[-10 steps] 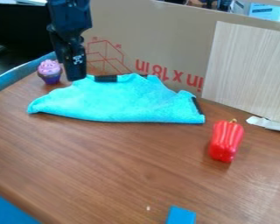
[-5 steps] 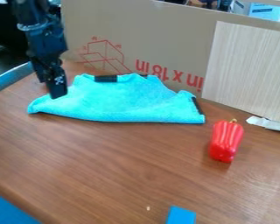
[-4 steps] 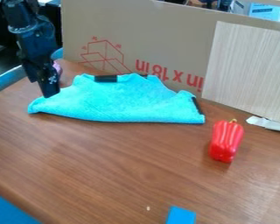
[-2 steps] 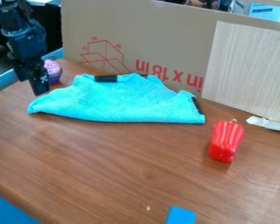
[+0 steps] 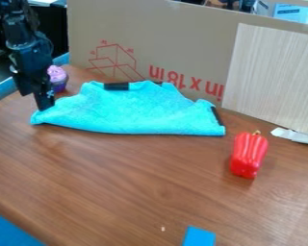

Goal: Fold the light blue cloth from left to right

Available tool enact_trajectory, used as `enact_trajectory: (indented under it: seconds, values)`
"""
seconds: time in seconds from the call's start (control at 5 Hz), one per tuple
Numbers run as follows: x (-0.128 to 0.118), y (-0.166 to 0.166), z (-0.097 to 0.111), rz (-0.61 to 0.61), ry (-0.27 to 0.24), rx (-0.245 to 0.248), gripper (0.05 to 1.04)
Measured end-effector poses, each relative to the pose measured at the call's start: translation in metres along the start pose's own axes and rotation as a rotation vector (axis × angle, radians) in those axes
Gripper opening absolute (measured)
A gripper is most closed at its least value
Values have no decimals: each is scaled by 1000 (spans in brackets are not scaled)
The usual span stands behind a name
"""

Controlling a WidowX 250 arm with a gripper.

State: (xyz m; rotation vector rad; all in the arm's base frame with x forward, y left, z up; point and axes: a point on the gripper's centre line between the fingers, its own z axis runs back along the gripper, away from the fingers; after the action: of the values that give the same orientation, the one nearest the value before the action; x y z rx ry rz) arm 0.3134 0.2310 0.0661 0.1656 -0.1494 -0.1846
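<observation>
1. Brown wood-grain table (image 5: pixel 118 182) spreads out beneath my claw (image 5: pixel 45 105) and well past it toward the camera, with a tall sheet of cardboard (image 5: pixel 163 38), printed in red, standing behind my work.
2. I hang from the upper left, over the left end of a turquoise cloth (image 5: pixel 137 113). I cannot tell whether I am released, clenched or grasping its edge, nor whether I touch it.
3. From just below my tip, the cloth stretches away to the view's right, flat along its near edge and peaked at the back. It has one black strip (image 5: pixel 117 86) on its back edge and another on its right side.
4. Close behind me, a little to the right, a toy cupcake (image 5: pixel 57 76) stands upright, purple-pink on top and darker below.
5. Well apart from me, past the cloth's right end and nearer the camera, is a red bell pepper (image 5: pixel 249 156), its stem end pointing away from the camera.
6. Beyond the pepper, a pale panel (image 5: pixel 272 77) stands against the cardboard, with a white scrap (image 5: pixel 298 136) at its foot.
7. Farthest from me toward the camera, a small blue piece (image 5: pixel 199 237) meets the view's bottom edge.
</observation>
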Motion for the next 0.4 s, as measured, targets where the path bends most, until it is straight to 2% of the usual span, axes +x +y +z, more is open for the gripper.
enact_trajectory:
  seconds: [0.2,0.4]
  values:
    - [-1,2,-7,12,6,13,1001]
    - [-4,3,-21,26,43,26,1001]
